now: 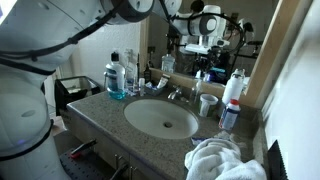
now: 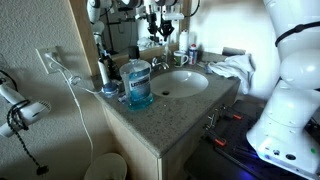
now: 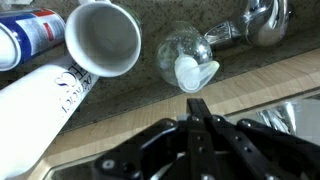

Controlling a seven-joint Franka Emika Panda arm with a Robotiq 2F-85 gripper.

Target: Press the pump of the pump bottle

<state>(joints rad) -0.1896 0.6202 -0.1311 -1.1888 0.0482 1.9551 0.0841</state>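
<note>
The claw [image 3: 198,108] enters the wrist view from the bottom edge, its two dark fingers pressed together into one narrow tip with nothing between them. Straight ahead of that tip, and very near it, stands the pump bottle [image 3: 186,48], seen from above: a small, pale, translucent body on the speckled counter [image 3: 140,95]. The pump [image 3: 193,72] is the whitish head on the side of the bottle nearest the claw. The tip seems to sit just short of it, though from this steep angle I cannot tell whether they touch.

Beside the bottle, to the left of the claw's line in the wrist view, a white cup [image 3: 100,38] shows its open mouth to the camera. Nearer the claw on that same side, a taller white bottle [image 3: 45,100] with dark lettering runs off towards the lower left corner. Beyond it, at the far left edge, is a container with a blue and red label [image 3: 22,35]. To the right of the claw's line, further ahead, is the metal tap [image 3: 258,20]. A pale strip [image 3: 250,95] crosses the frame between the claw and the counter.

Well apart from the claw, both exterior views show the oval sink [image 1: 160,118], a wide clear bottle of blue liquid [image 1: 117,80] at the counter's far end, and a crumpled white towel [image 1: 220,160] at the counter's front edge.
</note>
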